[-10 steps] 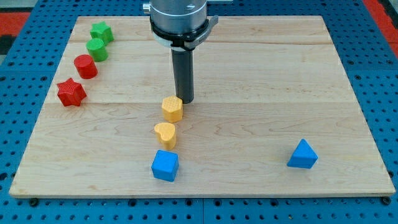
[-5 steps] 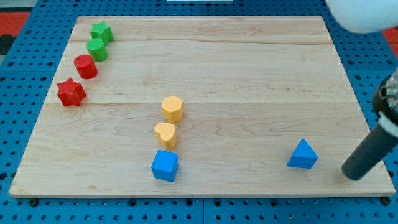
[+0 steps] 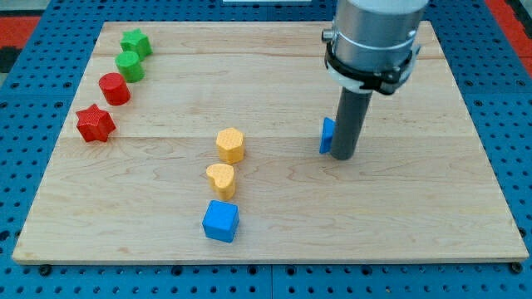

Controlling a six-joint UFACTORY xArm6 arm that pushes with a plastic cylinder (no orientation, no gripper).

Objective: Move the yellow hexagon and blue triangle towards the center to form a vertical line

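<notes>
Our arm comes down from the far right of the scene, its grey cylindrical housing with a black collar [image 3: 371,50] hanging over the far half of the wooden bench [image 3: 465,166], and the dark rod drops straight and upright from it. My tip [image 3: 343,156] rests on the bench right of centre, and we carry no jaws at all, so nothing is held; the rod only touches. It stands hard against the right side of the blue triangle [image 3: 327,136], which is mostly hidden behind the rod, with just a blue sliver showing at the rod's left edge. The yellow hexagon [image 3: 230,144] sits near the middle of the bench, well to the left of my tip and apart from it. Just nearer than the hexagon lies a yellow heart [image 3: 220,178], and nearer again a blue cube [image 3: 221,221], the three making a rough column running from far to near. Along the far left edge of the bench we see a green star [image 3: 135,42], a green cylinder [image 3: 129,65], a red cylinder [image 3: 115,88] and a red star [image 3: 96,124], strung in a slanting row well away from my tip. We can read no writing or labels on the arm, the blocks or the bench.
</notes>
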